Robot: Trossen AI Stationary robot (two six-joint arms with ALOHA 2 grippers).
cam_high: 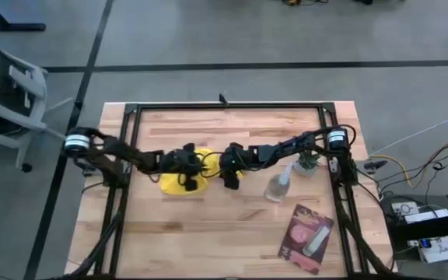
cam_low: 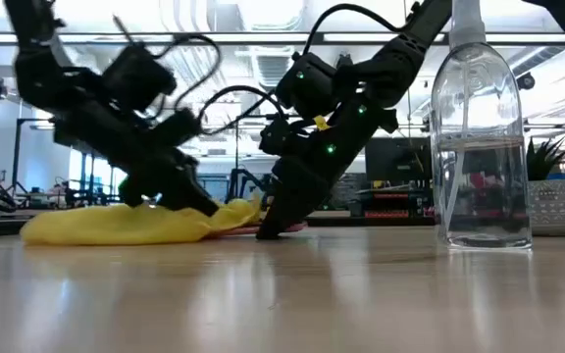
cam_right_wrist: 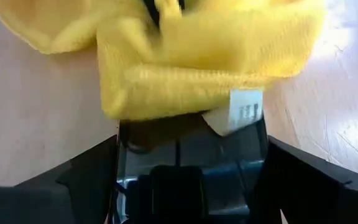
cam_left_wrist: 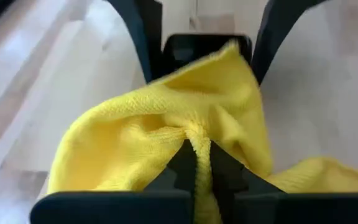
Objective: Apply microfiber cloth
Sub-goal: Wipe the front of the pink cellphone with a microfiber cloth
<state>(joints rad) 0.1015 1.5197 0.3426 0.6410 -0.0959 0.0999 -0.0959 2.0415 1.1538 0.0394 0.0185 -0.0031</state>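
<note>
Yellow microfiber cloth [cam_high: 183,180]: lies crumpled on the wooden table [cam_high: 208,233] in the high view, near the middle, between the two arms. Left gripper [cam_high: 190,173] sits over the cloth; right gripper [cam_high: 230,176] is at the cloth's opposite edge. Clear spray bottle [cam_high: 278,185] stands on the right arm's side; small potted plant [cam_high: 308,162] just beyond it; pink-and-dark flat packet [cam_high: 309,237] lies well apart, toward the near right corner.

Low view: cloth [cam_low: 126,224] bunched in a low heap on the tabletop. Left gripper [cam_low: 189,201] comes down onto its upper surface. Right gripper [cam_low: 273,227] tilted steeply, tip at table level against the cloth's end. Spray bottle [cam_low: 481,147] upright, part-filled with clear liquid.

Left wrist view: cloth [cam_left_wrist: 166,137] bunched, one ridge of fabric pinched between the left gripper's [cam_left_wrist: 197,163] nearly closed fingers [cam_left_wrist: 182,163]; the other arm's dark end shows just behind the cloth.

Right wrist view: cloth [cam_right_wrist: 185,56] with white care label [cam_right_wrist: 244,109] lies directly ahead of the right gripper [cam_right_wrist: 188,165], whose fingers [cam_right_wrist: 95,165] stand wide apart, holding nothing.
</note>
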